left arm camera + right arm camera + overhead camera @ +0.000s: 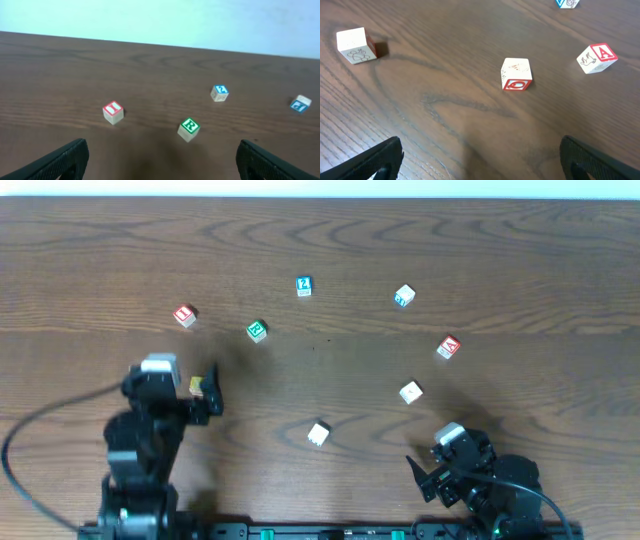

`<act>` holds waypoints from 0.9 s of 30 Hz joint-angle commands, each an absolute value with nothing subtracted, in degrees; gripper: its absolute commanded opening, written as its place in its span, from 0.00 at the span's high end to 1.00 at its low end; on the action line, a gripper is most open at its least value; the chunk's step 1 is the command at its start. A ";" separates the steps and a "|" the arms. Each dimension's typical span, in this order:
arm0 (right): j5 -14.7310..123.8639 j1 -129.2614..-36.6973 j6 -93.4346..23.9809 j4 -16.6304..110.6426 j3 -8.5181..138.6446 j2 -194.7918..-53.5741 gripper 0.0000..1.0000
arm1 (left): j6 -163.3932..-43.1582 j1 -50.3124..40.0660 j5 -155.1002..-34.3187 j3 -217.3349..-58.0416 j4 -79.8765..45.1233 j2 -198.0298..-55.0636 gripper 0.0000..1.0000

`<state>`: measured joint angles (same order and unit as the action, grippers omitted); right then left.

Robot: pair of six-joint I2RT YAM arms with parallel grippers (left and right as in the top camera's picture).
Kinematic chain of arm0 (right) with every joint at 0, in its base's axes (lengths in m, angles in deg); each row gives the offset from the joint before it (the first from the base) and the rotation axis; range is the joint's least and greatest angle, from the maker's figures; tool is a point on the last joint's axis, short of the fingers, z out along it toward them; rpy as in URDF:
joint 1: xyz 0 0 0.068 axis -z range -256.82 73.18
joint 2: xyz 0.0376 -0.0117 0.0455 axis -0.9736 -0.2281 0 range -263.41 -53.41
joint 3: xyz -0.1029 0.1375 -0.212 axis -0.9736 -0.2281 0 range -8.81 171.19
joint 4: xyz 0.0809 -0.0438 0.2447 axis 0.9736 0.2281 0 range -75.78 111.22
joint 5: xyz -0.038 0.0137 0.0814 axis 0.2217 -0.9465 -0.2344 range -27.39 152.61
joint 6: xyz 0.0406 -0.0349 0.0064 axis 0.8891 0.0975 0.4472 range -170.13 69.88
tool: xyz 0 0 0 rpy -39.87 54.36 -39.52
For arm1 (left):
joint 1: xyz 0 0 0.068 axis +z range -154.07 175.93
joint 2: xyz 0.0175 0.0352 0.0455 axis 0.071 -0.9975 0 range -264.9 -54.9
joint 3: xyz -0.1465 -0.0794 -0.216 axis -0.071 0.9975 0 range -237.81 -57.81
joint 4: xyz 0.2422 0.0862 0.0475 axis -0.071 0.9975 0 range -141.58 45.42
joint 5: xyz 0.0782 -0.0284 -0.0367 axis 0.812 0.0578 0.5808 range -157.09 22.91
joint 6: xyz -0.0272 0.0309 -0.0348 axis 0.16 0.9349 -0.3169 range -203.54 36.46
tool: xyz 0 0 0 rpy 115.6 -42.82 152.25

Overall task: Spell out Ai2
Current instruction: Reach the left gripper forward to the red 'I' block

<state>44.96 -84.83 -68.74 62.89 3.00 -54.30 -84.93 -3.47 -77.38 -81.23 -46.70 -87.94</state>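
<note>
Several letter blocks lie scattered on the wooden table. The red "A" block point(448, 347) point(597, 57) is at the right. The red "I" block point(184, 315) point(113, 112) is at the left. The blue "2" block point(304, 286) point(219, 93) is at the back middle. My left gripper point(212, 392) point(162, 160) is open and empty, near of the "I" block and the green "R" block point(257, 330) point(189, 129). My right gripper point(422, 478) point(482, 155) is open and empty, near the front edge, short of a red-marked block point(410, 392) point(516, 74).
A blue-lettered block point(403, 296) point(300, 104) lies at the back right. A pale block point(318, 433) point(356, 45) lies front centre between the two arms. A black cable point(20, 470) loops at the front left.
</note>
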 commanded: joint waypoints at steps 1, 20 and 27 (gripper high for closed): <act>44.15 -84.30 -68.12 63.15 2.26 -53.73 0.01 | -82.02 -3.34 -75.74 -89.25 -47.11 -97.84 0.05; 44.15 -84.30 -68.12 63.15 2.26 -53.73 0.01 | -88.21 -2.05 -68.13 -131.02 -36.40 -145.07 0.05; 44.15 -84.30 -68.15 63.15 2.26 -53.73 0.01 | -94.89 -0.48 -67.89 -137.95 -36.29 -155.41 0.05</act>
<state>44.96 -84.83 -68.74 62.86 2.96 -54.03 -91.31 -0.85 -69.18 -135.11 -36.51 -152.24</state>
